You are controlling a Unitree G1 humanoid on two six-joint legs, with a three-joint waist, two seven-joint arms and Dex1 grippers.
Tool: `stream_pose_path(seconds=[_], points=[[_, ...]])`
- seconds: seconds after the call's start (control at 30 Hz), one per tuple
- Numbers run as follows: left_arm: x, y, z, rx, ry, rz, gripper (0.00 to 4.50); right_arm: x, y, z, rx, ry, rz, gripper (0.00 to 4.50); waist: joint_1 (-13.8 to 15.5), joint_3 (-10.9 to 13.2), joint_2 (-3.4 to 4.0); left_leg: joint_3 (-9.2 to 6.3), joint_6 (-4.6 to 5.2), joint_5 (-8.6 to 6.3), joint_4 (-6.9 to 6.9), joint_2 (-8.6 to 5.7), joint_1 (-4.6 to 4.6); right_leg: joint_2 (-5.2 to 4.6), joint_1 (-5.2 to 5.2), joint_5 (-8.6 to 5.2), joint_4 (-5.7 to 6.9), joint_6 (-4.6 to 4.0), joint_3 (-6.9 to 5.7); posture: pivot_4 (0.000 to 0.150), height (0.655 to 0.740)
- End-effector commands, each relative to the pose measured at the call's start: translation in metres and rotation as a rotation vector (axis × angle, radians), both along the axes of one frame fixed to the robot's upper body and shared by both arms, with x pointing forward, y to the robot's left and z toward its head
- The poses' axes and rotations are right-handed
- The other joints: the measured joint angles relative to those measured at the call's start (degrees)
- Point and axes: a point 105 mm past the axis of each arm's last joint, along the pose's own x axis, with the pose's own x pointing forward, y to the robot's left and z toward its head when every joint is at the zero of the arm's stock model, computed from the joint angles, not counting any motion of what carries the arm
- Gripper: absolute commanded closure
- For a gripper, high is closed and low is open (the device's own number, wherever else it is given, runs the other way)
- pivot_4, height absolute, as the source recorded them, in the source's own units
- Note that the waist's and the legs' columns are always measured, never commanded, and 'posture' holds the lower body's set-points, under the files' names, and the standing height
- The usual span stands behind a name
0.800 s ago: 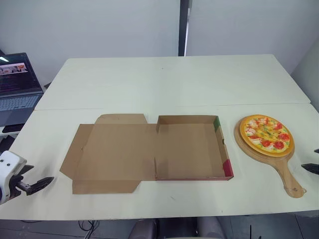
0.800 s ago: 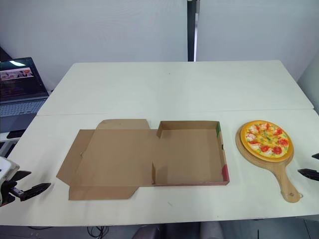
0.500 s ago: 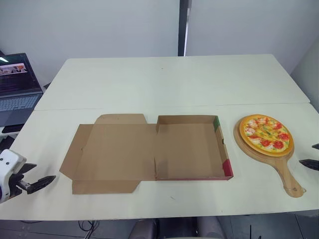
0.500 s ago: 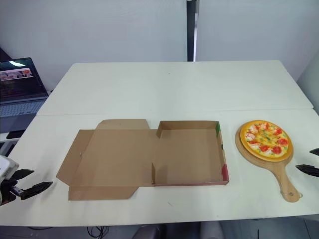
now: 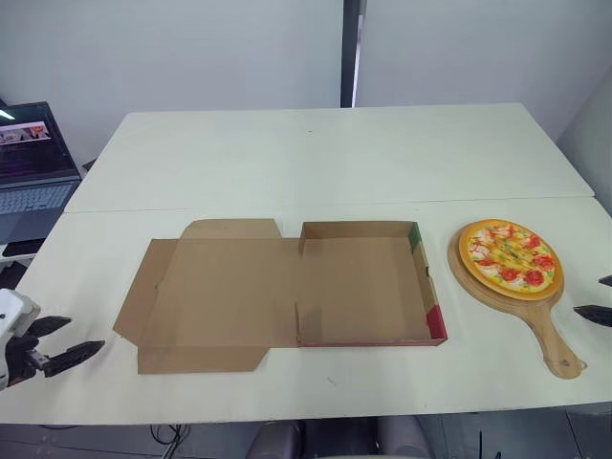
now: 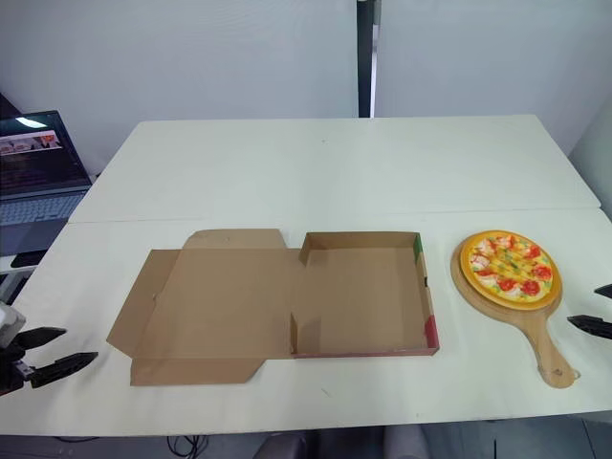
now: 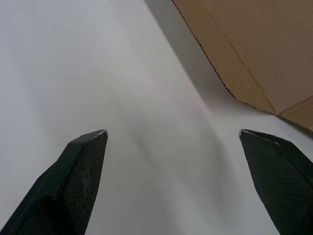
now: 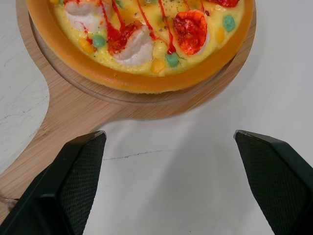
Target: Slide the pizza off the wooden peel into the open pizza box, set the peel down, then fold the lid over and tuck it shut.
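Brown cardboard pizza box lies open on the counter, its lid flat on the left. By the right edge, the pizza sits on the wooden peel. Both the left jaws and right jaws are wide apart.

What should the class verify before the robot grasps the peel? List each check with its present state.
1. The pizza box is open and empty: ok.
2. The lid lies flat, unfolded: ok.
3. The pizza sits fully on the peel: ok.
4. The peel's handle is unobstructed: ok.
5. The right tool is open beside the handle: ok.
6. The left tool is open, clear of the lid: ok.
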Motion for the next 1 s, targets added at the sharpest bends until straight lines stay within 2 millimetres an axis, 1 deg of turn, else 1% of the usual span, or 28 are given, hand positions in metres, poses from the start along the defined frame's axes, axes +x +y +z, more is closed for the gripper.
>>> stream_pose_path(seconds=[0.03,0.13,0.23,0.3,0.4,0.47,0.53,0.63,0.73,0.83,1.0], points=[[0.002,0.006,0.017,0.020,-0.052,-0.002,0.03,0.004,-0.002,0.011,-0.013,-0.043,-0.003,0.00,0.0,0.0,0.00,0.01,0.00,0.00,0.00,0.00,0.00,0.00,0.00,0.00,0.00,0.00,0.00,0.150,0.7400],[0.002,0.006,0.017,0.018,-0.054,-0.004,0.03,0.005,-0.001,0.010,-0.012,-0.047,-0.001,0.00,0.0,0.0,0.00,0.01,0.00,0.00,0.00,0.00,0.00,0.00,-0.01,0.00,0.00,0.00,0.01,0.150,0.7400],[0.004,0.003,0.023,0.005,-0.071,-0.023,0.03,0.005,-0.002,0.010,-0.013,-0.052,-0.002,0.00,0.0,0.0,0.00,0.01,0.00,0.00,0.00,0.00,0.00,0.00,-0.01,0.00,0.00,0.00,0.01,0.150,0.7400],[0.007,-0.005,0.028,-0.006,-0.069,-0.062,0.03,0.004,-0.003,0.011,-0.016,-0.057,-0.007,0.00,0.0,0.0,0.00,0.01,0.00,0.00,0.00,0.00,-0.01,0.00,-0.01,0.00,0.01,0.00,0.00,0.150,0.7400],[0.014,-0.025,0.036,0.001,-0.077,-0.167,0.03,0.002,-0.006,0.014,-0.019,-0.069,-0.020,0.00,0.0,0.0,0.00,0.02,0.00,0.00,0.01,0.00,-0.01,0.00,-0.01,0.00,0.01,0.00,0.01,0.150,0.7400],[0.026,-0.048,0.046,-0.014,-0.112,-0.260,0.03,-0.001,-0.007,0.016,-0.018,-0.079,-0.030,0.00,0.2,0.0,0.00,0.01,0.00,0.00,0.01,0.00,-0.01,0.00,-0.01,0.00,0.01,0.00,0.02,0.150,0.7400],[0.036,-0.079,0.055,-0.045,-0.137,-0.378,0.03,-0.005,-0.007,0.018,-0.011,-0.089,-0.040,0.00,0.5,0.0,0.01,-0.03,0.00,0.00,0.04,-0.01,-0.05,-0.01,0.01,0.01,0.02,0.00,-0.01,0.150,0.7400],[0.044,-0.132,0.066,-0.118,-0.158,-0.562,0.03,-0.013,0.002,0.020,0.019,-0.108,-0.041,0.00,0.7,0.0,0.00,-0.05,-0.01,0.00,0.07,-0.01,-0.04,-0.01,0.04,0.01,0.01,0.01,0.00,0.150,0.7400],[0.045,-0.180,0.079,-0.193,-0.180,-0.724,0.03,-0.022,0.014,0.025,0.047,-0.135,-0.039,0.00,0.4,0.0,0.01,-0.03,-0.01,0.00,0.06,0.00,-0.04,0.00,0.04,0.01,0.01,0.01,0.02,0.150,0.7400],[0.043,-0.225,0.098,-0.280,-0.211,-0.894,0.03,-0.034,0.029,0.029,0.077,-0.152,-0.049,0.00,0.3,0.0,0.00,0.00,-0.01,0.00,0.08,0.00,-0.04,0.01,0.04,0.02,0.01,0.01,0.04,0.150,0.7400],[0.037,-0.274,0.131,-0.418,-0.269,-1.089,0.03,-0.049,0.049,0.034,0.135,-0.185,-0.100,0.00,0.2,0.0,-0.02,0.03,-0.01,0.00,0.11,0.00,-0.01,0.02,0.12,0.02,0.03,0.02,0.07,0.150,0.7400]])
